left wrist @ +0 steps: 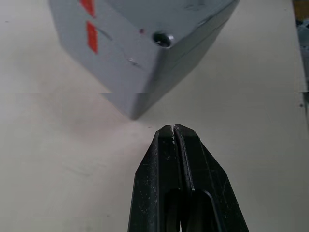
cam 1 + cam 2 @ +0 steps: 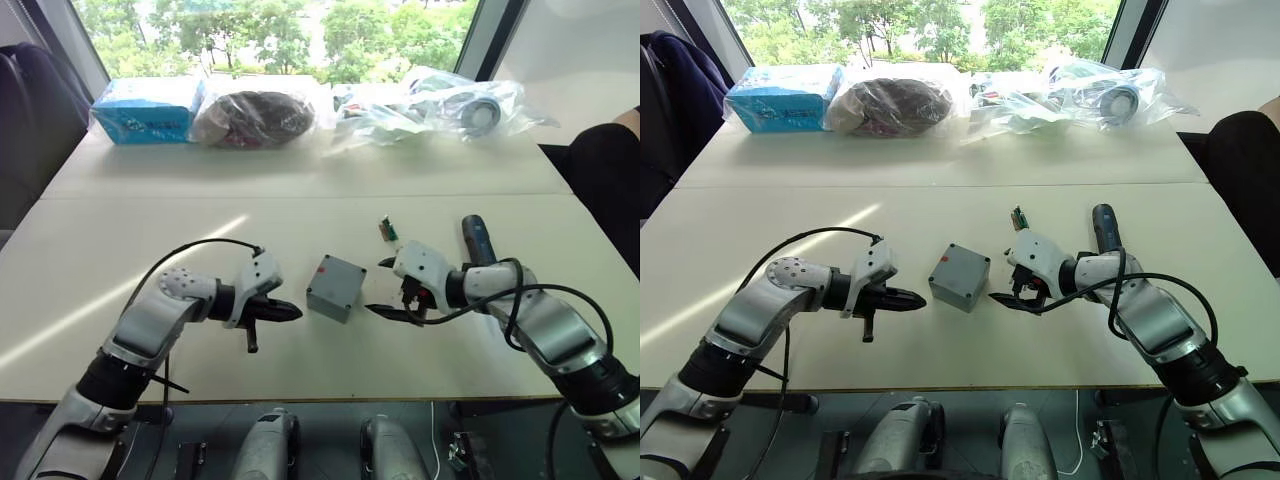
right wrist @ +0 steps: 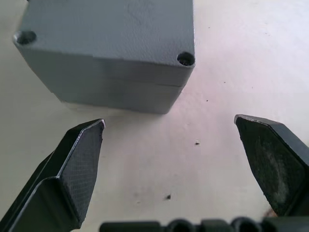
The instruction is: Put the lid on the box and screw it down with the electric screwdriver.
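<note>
The grey box (image 2: 336,287) stands in the middle of the white table, and the lid (image 3: 111,24) lies flat on top of it, a seam between them and screw holes at the corners. Red marks show on its top. My left gripper (image 2: 297,312) is shut with nothing in it, its tips just short of the box's left corner (image 1: 135,108). On the box's right side my right gripper (image 2: 377,286) is open, its fingers spread a little way from the box wall. The electric screwdriver (image 2: 473,238) lies on the table behind my right arm.
A small green part (image 2: 387,231) lies just behind the right gripper. Along the table's far edge sit a blue package (image 2: 145,110), a dark bagged bundle (image 2: 255,117) and clear plastic bags (image 2: 440,108). A person's dark sleeve (image 2: 605,175) is at the right edge.
</note>
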Robot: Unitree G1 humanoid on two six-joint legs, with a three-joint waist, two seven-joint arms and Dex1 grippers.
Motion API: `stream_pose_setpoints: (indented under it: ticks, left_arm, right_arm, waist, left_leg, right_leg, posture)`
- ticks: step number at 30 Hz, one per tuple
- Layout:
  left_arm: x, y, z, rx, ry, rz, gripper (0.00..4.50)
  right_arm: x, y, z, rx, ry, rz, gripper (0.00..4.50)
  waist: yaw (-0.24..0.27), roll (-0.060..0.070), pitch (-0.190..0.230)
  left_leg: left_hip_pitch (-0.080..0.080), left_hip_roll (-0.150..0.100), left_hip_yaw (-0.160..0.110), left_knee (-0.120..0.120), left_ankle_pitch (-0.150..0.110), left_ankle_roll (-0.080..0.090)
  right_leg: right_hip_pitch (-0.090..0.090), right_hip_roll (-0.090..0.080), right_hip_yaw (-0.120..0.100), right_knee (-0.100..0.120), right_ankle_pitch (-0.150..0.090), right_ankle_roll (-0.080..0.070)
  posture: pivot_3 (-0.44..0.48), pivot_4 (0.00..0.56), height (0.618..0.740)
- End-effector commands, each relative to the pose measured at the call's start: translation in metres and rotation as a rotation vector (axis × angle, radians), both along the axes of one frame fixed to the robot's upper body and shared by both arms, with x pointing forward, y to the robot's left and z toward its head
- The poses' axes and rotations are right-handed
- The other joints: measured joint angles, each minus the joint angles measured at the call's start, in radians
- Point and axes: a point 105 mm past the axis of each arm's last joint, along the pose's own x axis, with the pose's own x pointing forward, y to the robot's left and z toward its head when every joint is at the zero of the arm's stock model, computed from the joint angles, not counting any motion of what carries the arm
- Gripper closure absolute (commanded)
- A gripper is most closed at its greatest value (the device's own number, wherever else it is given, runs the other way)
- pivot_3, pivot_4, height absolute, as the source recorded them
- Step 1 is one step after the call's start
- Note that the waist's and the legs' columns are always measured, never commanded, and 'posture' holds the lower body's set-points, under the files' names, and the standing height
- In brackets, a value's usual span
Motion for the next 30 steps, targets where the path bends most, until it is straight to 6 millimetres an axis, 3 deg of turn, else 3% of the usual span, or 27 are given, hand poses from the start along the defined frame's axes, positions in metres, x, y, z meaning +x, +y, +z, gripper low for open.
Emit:
stream_pose_setpoints:
  ticks: [1, 7, 22, 30]
  left_arm:
    - [0.001, -0.010, 0.006, -0.023, -0.037, -0.011, 4.50]
    - [0.023, -0.016, 0.010, -0.019, -0.133, 0.046, 4.50]
    - [0.042, -0.020, 0.019, -0.027, -0.201, 0.052, 4.50]
    - [0.043, -0.021, 0.018, -0.028, -0.205, 0.045, 4.50]
  right_arm:
    - [0.004, 0.008, 0.004, -0.034, -0.053, 0.112, 0.04]
    - [-0.016, 0.013, -0.002, -0.050, 0.028, 0.223, 0.04]
    - [-0.035, 0.027, -0.003, 0.076, 0.058, 0.096, 0.04]
    - [-0.041, 0.032, -0.004, 0.090, 0.064, 0.086, 0.04]
  waist:
    - [-0.001, 0.000, 0.000]
    - [0.003, 0.000, 0.000]
    - [0.002, 0.000, 0.000]
    - [0.002, 0.000, 0.000]
  left_leg:
    - [0.000, 0.000, 0.000, 0.000, 0.000, 0.000]
    - [0.000, 0.000, 0.000, 0.000, 0.000, 0.000]
    - [0.001, 0.000, 0.000, 0.000, 0.000, -0.001]
    - [0.001, 0.000, 0.000, 0.000, 0.000, -0.001]
  right_leg:
    - [0.000, 0.000, 0.000, 0.000, 0.000, 0.000]
    - [0.000, 0.000, 0.000, 0.000, 0.000, 0.000]
    - [0.001, 0.000, 0.000, 0.001, 0.000, 0.000]
    - [0.001, 0.000, 0.000, 0.001, 0.000, 0.000]
  posture:
    - [0.000, 0.150, 0.740]
    - [0.000, 0.150, 0.740]
    - [0.000, 0.150, 0.740]
    - [0.000, 0.150, 0.740]
